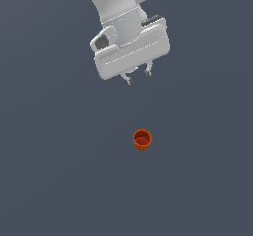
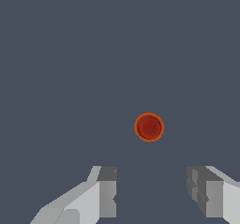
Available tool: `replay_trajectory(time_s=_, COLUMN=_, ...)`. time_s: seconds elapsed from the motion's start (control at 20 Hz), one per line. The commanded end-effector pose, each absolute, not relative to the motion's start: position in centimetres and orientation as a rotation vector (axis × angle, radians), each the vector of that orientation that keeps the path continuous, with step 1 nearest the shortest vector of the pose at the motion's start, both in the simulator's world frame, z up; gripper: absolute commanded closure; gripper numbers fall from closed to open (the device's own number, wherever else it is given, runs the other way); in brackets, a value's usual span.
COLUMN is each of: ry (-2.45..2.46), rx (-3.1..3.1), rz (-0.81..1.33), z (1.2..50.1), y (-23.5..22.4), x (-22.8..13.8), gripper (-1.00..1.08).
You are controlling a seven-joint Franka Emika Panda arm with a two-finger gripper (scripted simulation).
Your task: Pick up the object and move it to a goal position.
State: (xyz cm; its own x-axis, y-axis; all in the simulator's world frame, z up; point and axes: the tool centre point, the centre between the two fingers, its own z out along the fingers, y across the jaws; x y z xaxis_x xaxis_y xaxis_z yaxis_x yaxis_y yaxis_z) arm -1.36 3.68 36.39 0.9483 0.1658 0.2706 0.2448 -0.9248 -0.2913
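The object is a small orange-red cup (image 1: 142,139) with a round rim and a darker red inside, standing upright on the dark grey floor. The wrist view looks straight down into the cup (image 2: 149,127). My gripper (image 1: 138,76) hangs above the floor, well clear of the cup and farther back in the exterior view. In the wrist view its two grey fingers (image 2: 107,190) stand wide apart, so the gripper (image 2: 152,192) is open with nothing between them.
A plain dark grey surface (image 1: 59,171) spreads all around the cup. The white arm and hand body (image 1: 129,42) fill the upper middle of the exterior view. No other objects show.
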Motion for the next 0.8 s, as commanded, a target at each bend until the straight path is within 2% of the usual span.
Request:
replay_trajectory(time_s=0.0, ry=-0.356, rx=-2.736, rz=-0.404, z=38.9, y=4.3, x=-1.9, gripper=-0.2)
replay_trajectory(time_s=0.4, ry=-0.546, rx=-2.628, rz=-0.578, z=45.7, y=7.0, x=-3.8, gripper=-0.2)
replay_trajectory(time_s=0.75, ry=-0.731, rx=-2.551, rz=-0.708, z=49.6, y=10.1, x=-5.4, gripper=-0.2)
